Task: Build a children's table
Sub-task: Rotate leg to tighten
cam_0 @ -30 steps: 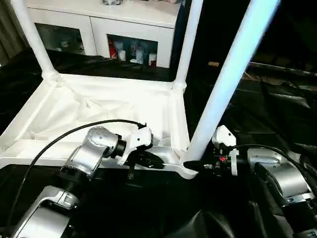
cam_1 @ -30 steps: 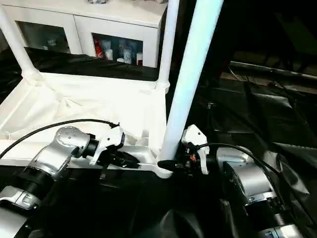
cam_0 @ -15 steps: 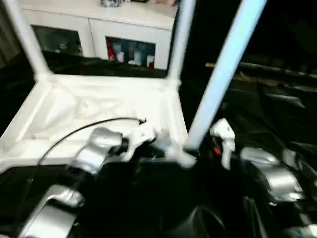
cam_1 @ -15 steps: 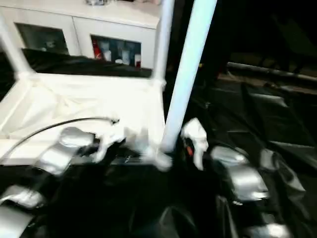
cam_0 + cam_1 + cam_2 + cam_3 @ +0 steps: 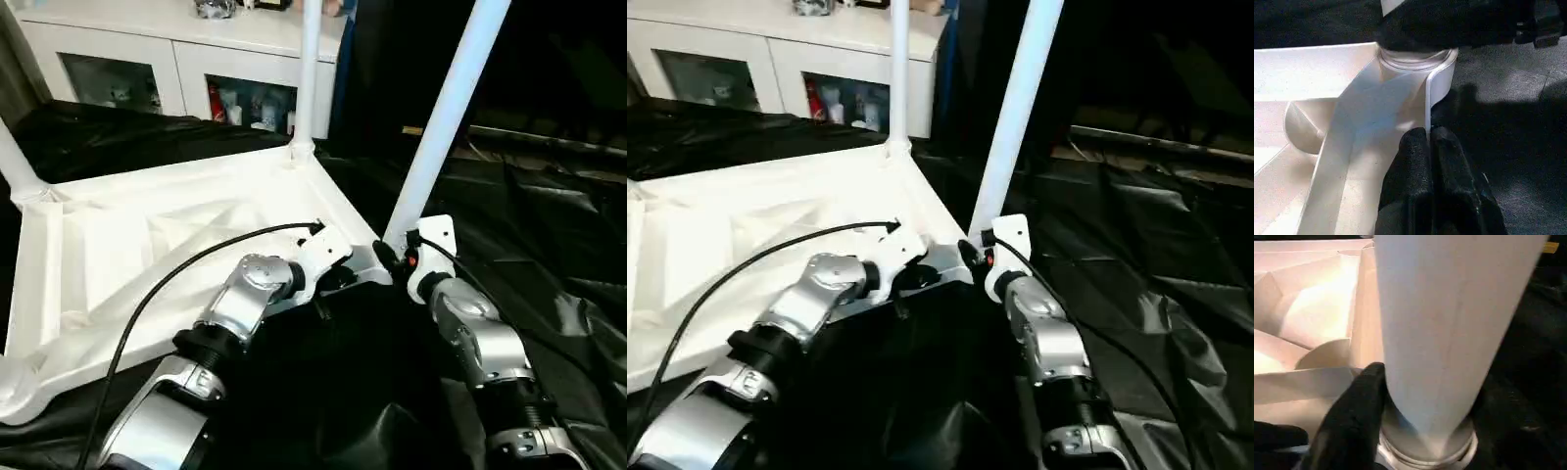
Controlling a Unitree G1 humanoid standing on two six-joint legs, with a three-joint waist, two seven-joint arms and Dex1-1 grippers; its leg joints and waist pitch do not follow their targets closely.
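The upturned tabletop (image 5: 147, 245) looks light, stiff, slick plastic — left gripper (image 5: 1429, 142) fingers pinch its thin rim, right gripper (image 5: 392, 257) fingers straddle the leg (image 5: 441, 122) low by the socket — sensible holds.

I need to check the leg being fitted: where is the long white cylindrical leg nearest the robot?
In the left eye view, the long white cylindrical leg stands in the white tabletop's near right corner socket, right claw at its base.

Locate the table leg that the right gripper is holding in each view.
Left eye view: leg, right of centre, leaning up to the top edge.
Right eye view: centre.
Left wrist view: its base in the corner socket.
Right wrist view: wide white column.
Shared landmark: that corner socket.
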